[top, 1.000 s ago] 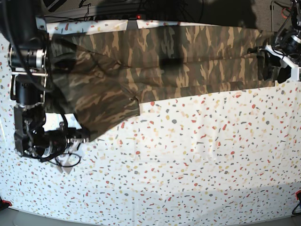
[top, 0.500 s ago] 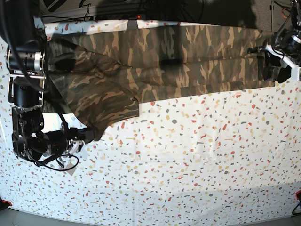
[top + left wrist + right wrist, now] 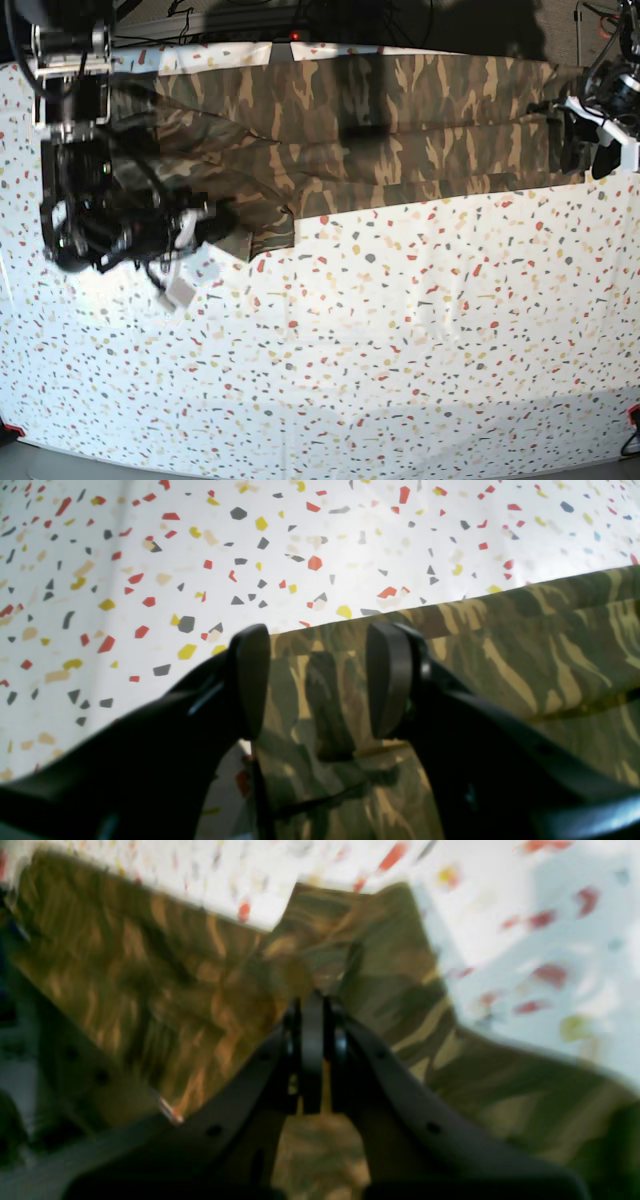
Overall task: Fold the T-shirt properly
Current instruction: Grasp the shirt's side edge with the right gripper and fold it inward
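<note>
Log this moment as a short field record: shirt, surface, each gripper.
shirt: T-shirt, camouflage print, spread along the far edge of the table, one end bunched up at the right gripper
surface: table, white with coloured speckles
left gripper: left gripper, jaws open, over the shirt's edge, gripping nothing
right gripper: right gripper, jaws shut on a fold of the shirt
view quality: right wrist view blurred
</note>
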You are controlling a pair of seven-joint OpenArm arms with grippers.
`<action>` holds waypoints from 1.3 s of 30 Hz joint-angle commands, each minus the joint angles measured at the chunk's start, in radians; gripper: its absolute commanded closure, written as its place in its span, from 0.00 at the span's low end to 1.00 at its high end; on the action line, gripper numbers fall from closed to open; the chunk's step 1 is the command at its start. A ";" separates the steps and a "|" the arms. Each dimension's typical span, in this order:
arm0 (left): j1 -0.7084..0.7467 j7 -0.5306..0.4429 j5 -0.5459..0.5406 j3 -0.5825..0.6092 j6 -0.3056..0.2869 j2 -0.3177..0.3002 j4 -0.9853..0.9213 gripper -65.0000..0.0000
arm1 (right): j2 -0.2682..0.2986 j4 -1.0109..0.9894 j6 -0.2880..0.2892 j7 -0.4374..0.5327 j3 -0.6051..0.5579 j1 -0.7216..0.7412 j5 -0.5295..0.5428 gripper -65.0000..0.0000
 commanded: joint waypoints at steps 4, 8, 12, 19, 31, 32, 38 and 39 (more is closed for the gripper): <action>-0.001 -0.026 -0.013 -0.008 -0.004 -0.016 0.016 0.53 | 0.014 0.212 0.006 0.012 0.007 -0.129 0.022 1.00; 0.000 -0.026 -0.013 -0.008 -0.004 -0.017 0.016 0.53 | 0.013 0.353 0.006 0.013 0.007 -0.265 0.023 1.00; -0.001 -0.026 -0.013 -0.008 -0.004 -0.017 0.016 0.53 | 0.014 0.450 0.007 0.013 0.007 -0.370 0.022 1.00; -0.001 -0.026 -0.013 -0.008 -0.004 -0.017 0.016 0.53 | 0.013 0.473 0.008 0.013 0.007 -0.442 0.024 1.00; -0.001 -0.031 -0.013 -0.008 -0.004 -0.017 0.016 0.53 | 0.013 0.473 0.008 0.013 0.007 -0.513 0.127 1.00; -0.001 -0.031 -0.013 -0.008 -0.004 -0.017 0.016 0.53 | 0.013 0.473 0.008 0.013 0.007 -0.513 0.127 1.00; -0.001 -0.030 -0.013 -0.008 -0.004 -0.017 0.016 0.53 | 0.013 0.473 0.008 0.015 0.007 -0.513 0.128 0.73; -0.001 -0.030 -0.013 -0.008 -0.004 -0.017 0.016 0.53 | 0.011 0.473 0.008 0.014 0.007 -0.513 0.130 0.67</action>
